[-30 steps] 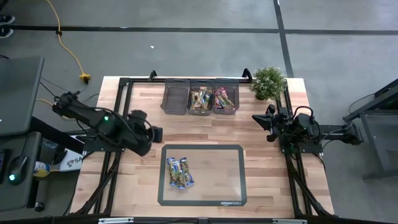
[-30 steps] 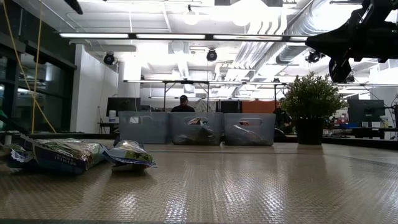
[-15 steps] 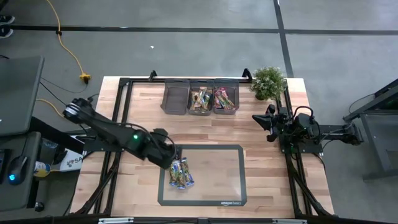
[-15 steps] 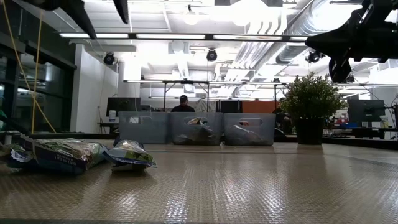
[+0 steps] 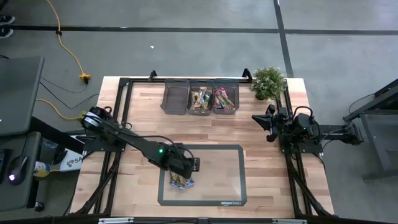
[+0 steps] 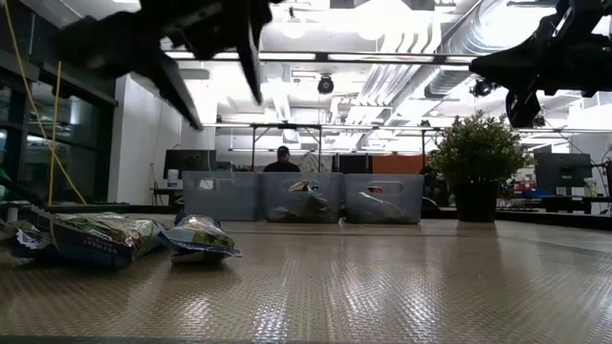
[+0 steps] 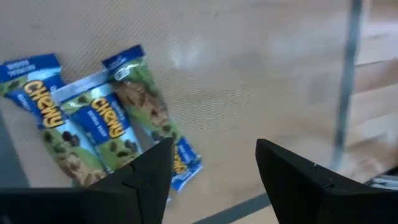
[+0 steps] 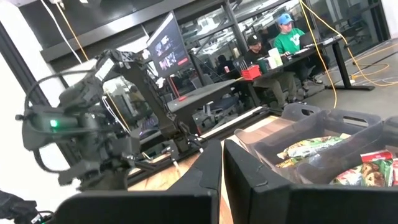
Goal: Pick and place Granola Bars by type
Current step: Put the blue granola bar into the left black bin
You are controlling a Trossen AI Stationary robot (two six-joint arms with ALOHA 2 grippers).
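Wooden table point(image 5: 143, 118) carries a grey-framed mat point(image 5: 217, 177) and three bins point(image 5: 200, 99) along its far edge. Left gripper point(image 7: 214, 171) hovers above the mat, fingers spread and empty; blue bars point(image 7: 93, 124) lie just beyond its fingertips. Right gripper point(image 5: 258, 121) waits at the table's right side, fingers nearly closed, empty.

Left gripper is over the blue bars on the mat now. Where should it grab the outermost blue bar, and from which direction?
Take the outermost blue bar across its narrow width at mid-length, coming straight down. It lies flat on the mat, with open mat along its free long edge; its other edge adjoins the neighbouring bar. The left gripper is open above it; the right gripper waits aside.
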